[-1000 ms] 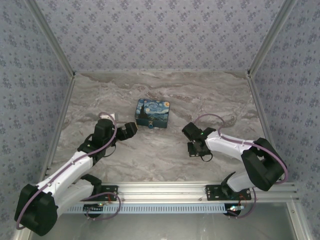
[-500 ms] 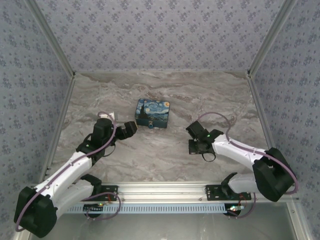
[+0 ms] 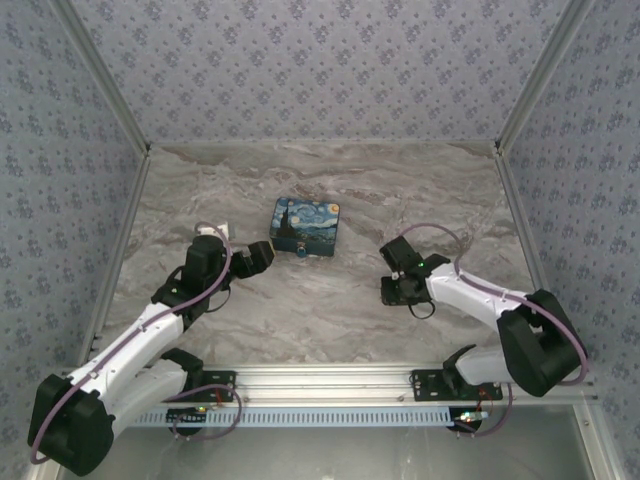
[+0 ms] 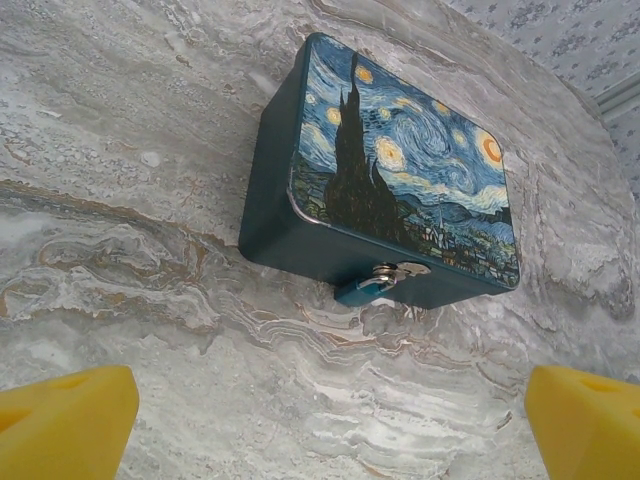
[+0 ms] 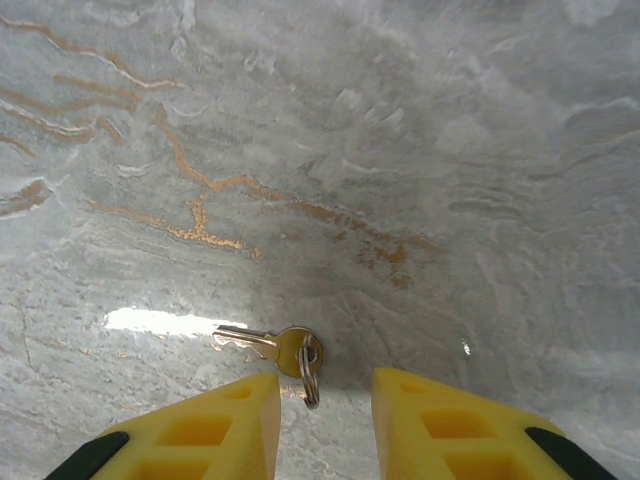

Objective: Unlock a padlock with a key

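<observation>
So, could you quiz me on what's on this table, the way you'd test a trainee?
1. True or false: the padlock hangs on the front side of the painted box.
2. Where is the key?
A) on top of the box
B) flat on the table, just in front of the right gripper
C) pushed into the padlock
3. Fill in: the left gripper faces the box with its jaws ____.

Key: 1 true; 2 B; 3 open.

The left fingers wide apart; the right fingers angled down, a narrow gap between them
</observation>
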Available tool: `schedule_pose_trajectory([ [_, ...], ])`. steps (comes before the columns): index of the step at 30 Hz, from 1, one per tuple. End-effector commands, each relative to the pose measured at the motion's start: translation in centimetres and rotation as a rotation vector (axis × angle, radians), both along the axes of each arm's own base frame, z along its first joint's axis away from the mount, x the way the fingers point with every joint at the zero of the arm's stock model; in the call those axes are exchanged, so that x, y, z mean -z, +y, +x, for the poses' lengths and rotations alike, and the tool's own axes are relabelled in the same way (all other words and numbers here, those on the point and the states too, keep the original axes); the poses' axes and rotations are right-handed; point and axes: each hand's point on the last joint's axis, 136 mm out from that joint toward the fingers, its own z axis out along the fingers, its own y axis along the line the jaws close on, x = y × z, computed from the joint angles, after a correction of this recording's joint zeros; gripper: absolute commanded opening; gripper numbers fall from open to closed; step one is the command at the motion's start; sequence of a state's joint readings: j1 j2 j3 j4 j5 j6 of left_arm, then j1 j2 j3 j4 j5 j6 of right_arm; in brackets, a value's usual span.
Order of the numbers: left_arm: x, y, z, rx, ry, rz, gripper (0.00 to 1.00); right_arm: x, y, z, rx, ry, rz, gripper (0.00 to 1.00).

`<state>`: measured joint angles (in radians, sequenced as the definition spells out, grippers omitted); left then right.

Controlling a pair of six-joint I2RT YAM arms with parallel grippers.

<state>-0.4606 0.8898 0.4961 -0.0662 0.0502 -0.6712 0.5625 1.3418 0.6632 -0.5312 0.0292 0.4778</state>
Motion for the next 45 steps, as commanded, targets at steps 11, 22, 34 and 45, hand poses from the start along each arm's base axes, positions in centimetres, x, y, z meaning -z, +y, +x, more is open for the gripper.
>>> schedule_pose_trajectory([
  [11,-1.8,-0.3,0.5,0.003,-0.040,0.003,0.99,1.2,0.4,0.7,-0.016,0.020,-0.001,0.24],
  [22,-1.7,-0.3,0.4,0.008,-0.037,0.004,1.00,1.3,0.9,0.7,-0.026,0.033,0.029,0.01],
  [34,-5.2,-3.2,0.6,0.092,-0.098,-0.155,0.99,-7.2,5.8,3.8,0.038,-0.246,0.395,0.00],
  [45,-11.2,-11.8,-0.2,0.338,-0.202,-0.256,0.74,-18.5,10.6,5.6,0.110,-0.528,0.786,0.00],
])
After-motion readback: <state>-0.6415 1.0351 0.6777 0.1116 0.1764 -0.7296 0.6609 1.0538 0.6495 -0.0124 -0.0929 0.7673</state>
